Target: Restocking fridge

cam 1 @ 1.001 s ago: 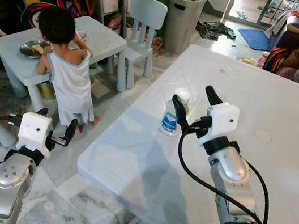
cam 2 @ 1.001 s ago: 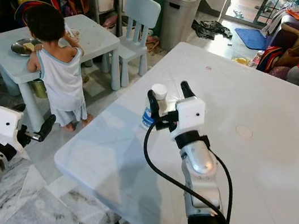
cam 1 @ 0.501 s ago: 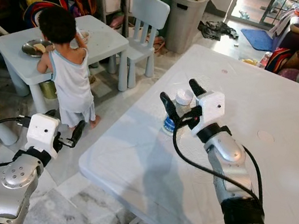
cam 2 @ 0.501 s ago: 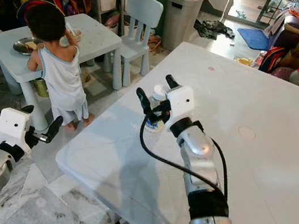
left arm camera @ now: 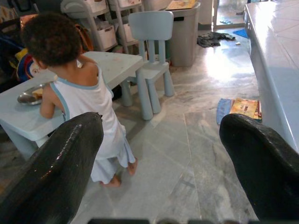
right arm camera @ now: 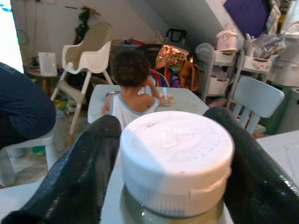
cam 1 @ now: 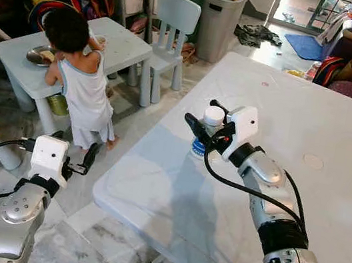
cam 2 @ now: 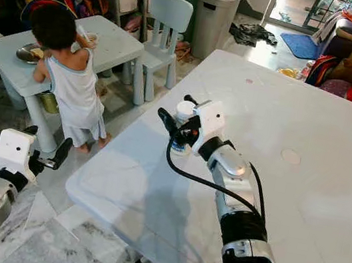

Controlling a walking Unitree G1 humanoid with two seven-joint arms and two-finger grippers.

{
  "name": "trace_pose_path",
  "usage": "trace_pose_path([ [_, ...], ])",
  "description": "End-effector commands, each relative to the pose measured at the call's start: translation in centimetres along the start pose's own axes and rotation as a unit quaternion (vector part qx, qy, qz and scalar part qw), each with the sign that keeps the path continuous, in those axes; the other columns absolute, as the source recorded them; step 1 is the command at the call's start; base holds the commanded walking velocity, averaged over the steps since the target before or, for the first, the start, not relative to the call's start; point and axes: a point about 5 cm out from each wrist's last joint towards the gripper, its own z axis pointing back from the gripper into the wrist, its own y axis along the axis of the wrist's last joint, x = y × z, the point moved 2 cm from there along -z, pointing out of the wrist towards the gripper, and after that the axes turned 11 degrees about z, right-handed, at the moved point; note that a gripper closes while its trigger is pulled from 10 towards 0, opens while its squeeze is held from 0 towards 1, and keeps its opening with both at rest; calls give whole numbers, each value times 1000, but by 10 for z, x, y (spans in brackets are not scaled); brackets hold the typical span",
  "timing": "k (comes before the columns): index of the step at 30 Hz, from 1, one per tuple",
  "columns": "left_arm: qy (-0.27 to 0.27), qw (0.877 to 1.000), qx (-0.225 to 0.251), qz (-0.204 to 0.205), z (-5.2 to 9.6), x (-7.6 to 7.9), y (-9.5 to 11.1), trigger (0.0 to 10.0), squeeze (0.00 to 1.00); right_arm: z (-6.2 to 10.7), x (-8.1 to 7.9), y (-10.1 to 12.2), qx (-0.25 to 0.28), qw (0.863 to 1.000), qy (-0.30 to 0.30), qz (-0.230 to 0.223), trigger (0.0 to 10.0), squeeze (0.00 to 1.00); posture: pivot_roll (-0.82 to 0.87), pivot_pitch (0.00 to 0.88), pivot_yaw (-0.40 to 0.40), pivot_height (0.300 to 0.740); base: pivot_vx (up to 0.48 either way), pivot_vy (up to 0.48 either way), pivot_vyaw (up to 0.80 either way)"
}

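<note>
the bottle (cam 1: 203, 133) stands upright on the white surface (cam 1: 327, 197), close to its edge at about 10 o'clock from the surface's middle. it is clear, with a white cap (right arm camera: 176, 154) and a blue label.

the right hand (cam 1: 206, 122) reaches out over the surface and sits around the bottle at cap height, one black finger (right arm camera: 79, 177) on each side of the cap. in the right wrist view both fingers lie just beside the cap, narrow about it; whether they press on it or only flank it, i cannot tell.

the left hand (cam 1: 69, 156) hangs off the surface at 8 o'clock, above the marble floor (left arm camera: 187, 158), its two fingers (left arm camera: 60, 168) spread wide with nothing between them.

at 10 o'clock, well apart from the surface, a child (cam 1: 77, 74) in a white vest stands at a small pale table (cam 1: 119, 44) with a metal plate (cam 1: 38, 54) on it. a light blue chair (cam 1: 174, 20) stands beside that table, and a grey bin (cam 1: 215, 16) is behind it at 12 o'clock.
</note>
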Motion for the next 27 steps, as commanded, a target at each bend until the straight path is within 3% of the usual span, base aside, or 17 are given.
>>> trace_pose_path([
  [1, 2, 1000, -1, -4, -2, -1, 1, 10000, 0, -2, -2, -3, -6, 1000, 10, -8, 0, 0, 78, 0, -4, 740, 0, 0, 0],
  [11, 0, 1000, -4, -8, -7, 0, 3, 10000, 0, 3, 5, -8, -22, 1000, -10, 10, 0, 0, 80, 0, -4, 740, 0, 0, 0],
  [13, 37, 999, -22, -12, -6, -13, -1, 10000, 0, 6, 5, -7, -23, 999, -30, 8, 0, 0, 78, 0, -13, 740, 0, 0, 0],
  [16, 53, 998, -25, -6, -5, -21, -3, 10000, 0, 10, 0, -8, -21, 999, -40, 7, 0, 0, 76, 0, -15, 740, 0, 0, 0],
  [23, 57, 998, -26, -1, -10, -20, -3, 10000, 0, 16, -10, 6, 15, 996, -83, 31, 0, 0, 61, 0, -11, 740, 0, 0, 0],
  [25, 55, 998, -25, 3, -15, -17, -2, 10000, 0, 19, -13, 18, 43, 991, -123, -4, 0, 0, 47, 0, -5, 740, 0, 0, 0],
  [26, 55, 998, -24, 4, -15, -17, -2, 10000, 0, 20, -13, 20, 46, 991, -127, -8, 314, 0, 47, 0, -5, 740, 0, 0, 0],
  [27, 55, 998, -24, 4, -16, -17, -2, 10000, 0, 21, -13, 22, 50, 989, -136, -18, 7255, 0, 42, 0, -5, 740, 0, 0, 0],
])
